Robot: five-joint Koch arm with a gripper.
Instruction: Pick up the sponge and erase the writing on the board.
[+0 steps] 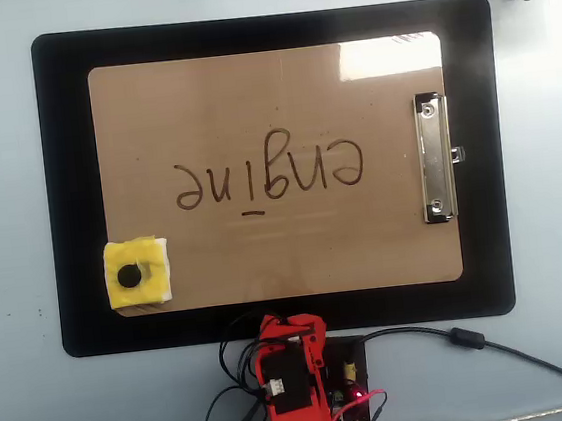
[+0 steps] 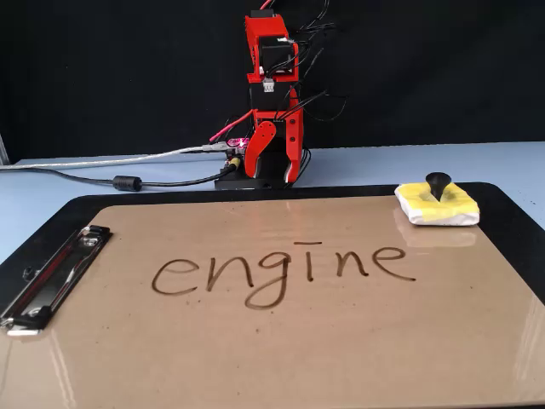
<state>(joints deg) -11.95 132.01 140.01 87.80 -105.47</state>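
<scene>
Jaws of the gripper (image 2: pixel 274 162) hang tip-down over the arm's base, folded and holding nothing; they look slightly apart in the fixed view, though the angle makes that hard to judge. Nearest the fixed camera lies the board (image 2: pixel 281 358), with the writing (image 2: pixel 277 271) at its centre. Farther back, at about two o'clock from the word, the sponge (image 2: pixel 436 204) rests on the board's corner. It is probably light and soft, so the black knob (image 2: pixel 438 184) is the firm place to pinch.
</scene>
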